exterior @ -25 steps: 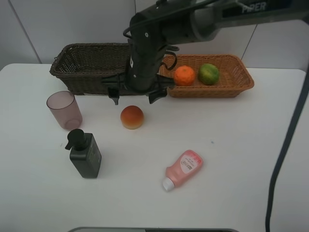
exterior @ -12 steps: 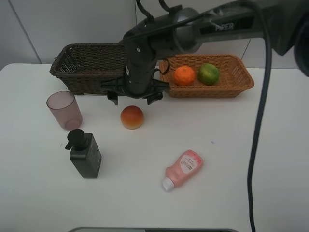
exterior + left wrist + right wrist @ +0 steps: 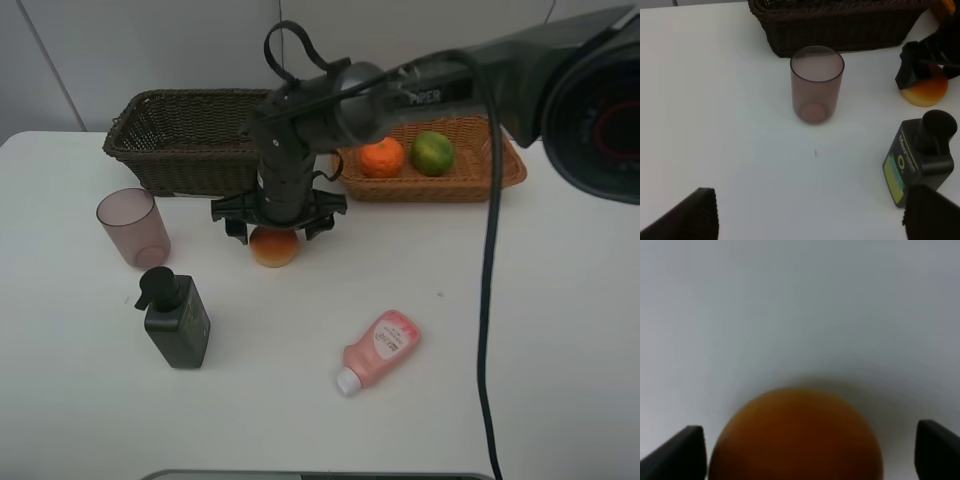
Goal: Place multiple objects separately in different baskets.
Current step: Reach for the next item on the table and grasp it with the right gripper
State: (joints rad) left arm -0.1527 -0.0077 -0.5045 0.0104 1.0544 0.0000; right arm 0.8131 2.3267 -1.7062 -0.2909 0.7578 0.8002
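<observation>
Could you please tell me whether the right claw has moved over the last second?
Yes. The right claw has shifted away from the dark basket toward the near table edge, and it now straddles the peach with its jaws open.

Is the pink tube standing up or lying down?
Lying down. The pink tube rests on its side on the table.

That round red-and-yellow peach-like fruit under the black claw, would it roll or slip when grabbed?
Likely to roll if nudged: the round red-and-yellow peach-like fruit sits loose on the flat white table. Its smooth curved skin looks slippery, so the open black claw straddling it probably needs a centred squeeze.
</observation>
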